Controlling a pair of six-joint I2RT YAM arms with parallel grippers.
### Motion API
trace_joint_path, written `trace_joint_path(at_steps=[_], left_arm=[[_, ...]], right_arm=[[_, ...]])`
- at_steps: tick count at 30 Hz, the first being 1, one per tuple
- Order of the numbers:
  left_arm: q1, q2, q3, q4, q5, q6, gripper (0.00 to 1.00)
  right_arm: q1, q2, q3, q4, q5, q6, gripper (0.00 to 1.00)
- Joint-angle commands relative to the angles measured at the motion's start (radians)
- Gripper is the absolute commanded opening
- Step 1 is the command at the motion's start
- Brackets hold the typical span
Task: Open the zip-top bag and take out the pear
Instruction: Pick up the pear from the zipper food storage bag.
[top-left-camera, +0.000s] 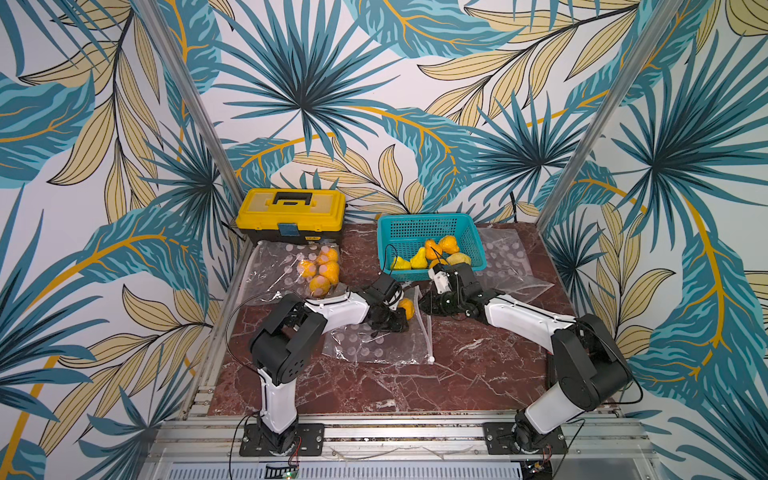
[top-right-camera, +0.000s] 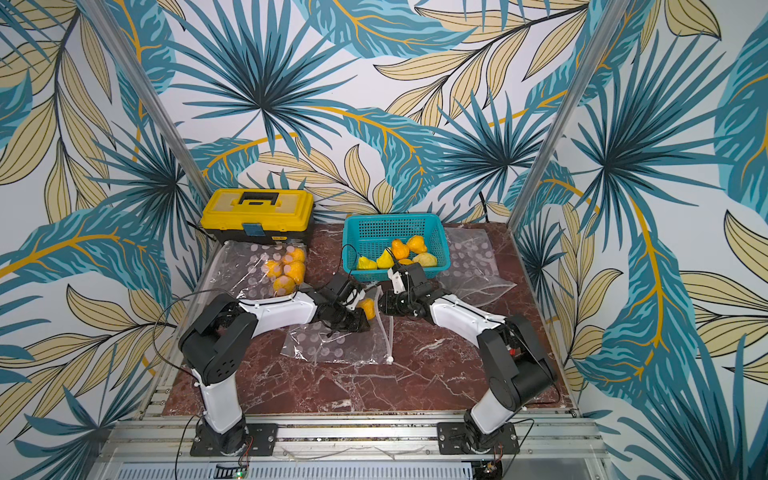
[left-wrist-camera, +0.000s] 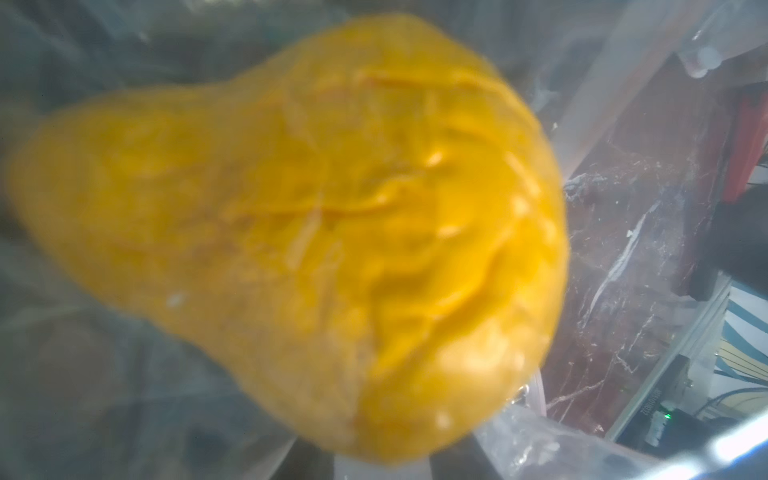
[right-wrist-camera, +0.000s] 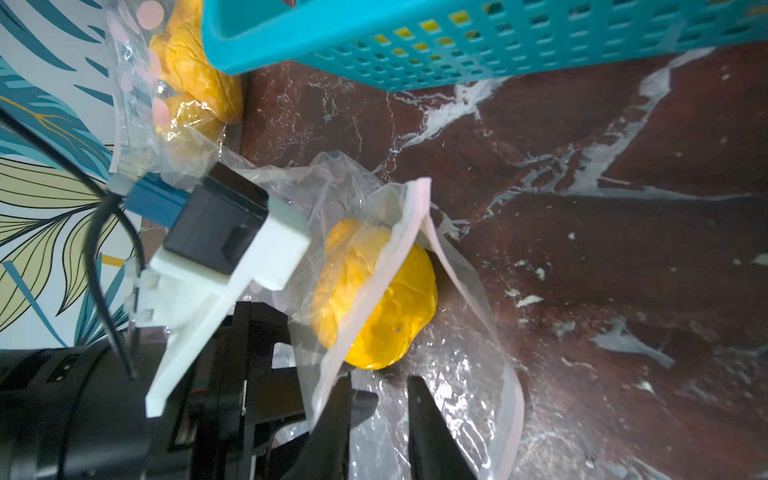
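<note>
We see the pear (top-left-camera: 406, 308) near the middle of the table (top-left-camera: 478, 374), between the two arms. It sits in the open mouth of the zip-top bag (top-left-camera: 365, 347), and this bag lies flat on the table. The two zip strips (right-wrist-camera: 374, 274) stand apart, with the pear between them.

In the right wrist view the broad, round end of the pear is outside the plastic and bare. The rest of its body is under the clear film. Its long axis runs roughly along the mouth, from back to front. The thick end points toward the front of the table, and the narrow neck points toward the back. In the left wrist view the pear fills almost the whole picture, blurred and seen through film.

The right pincer is spread. Its two dark fingers (right-wrist-camera: 424, 415) stand apart just beside the thick end, and bag film shows in the gap. One zip strip runs along one finger, but we see nothing pinched.

The left pincer is close against the pear on the bag side. Its fingertips are hidden, so we cannot tell if it presses on the pear.

Behind, a teal basket (top-left-camera: 386, 232) holds more pears (top-left-camera: 433, 248), well apart from this bag.
</note>
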Motion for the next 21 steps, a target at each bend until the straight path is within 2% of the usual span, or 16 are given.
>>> trace_joint_path(at_steps=[1,12,21], left_arm=[[-0.008,0.022,-0.021,0.008,0.003,-0.007,0.36],[-0.036,0.042,-0.006,0.015,0.007,-0.015,0.36],[-0.04,0.032,-0.032,0.015,0.004,0.0,0.33]], right_arm=[[0.007,-0.044,-0.044,0.007,0.039,-0.022,0.26],[0.007,-0.133,-0.117,0.087,0.069,-0.046,0.26],[0.008,-0.084,-0.115,0.182,0.039,-0.084,0.33]])
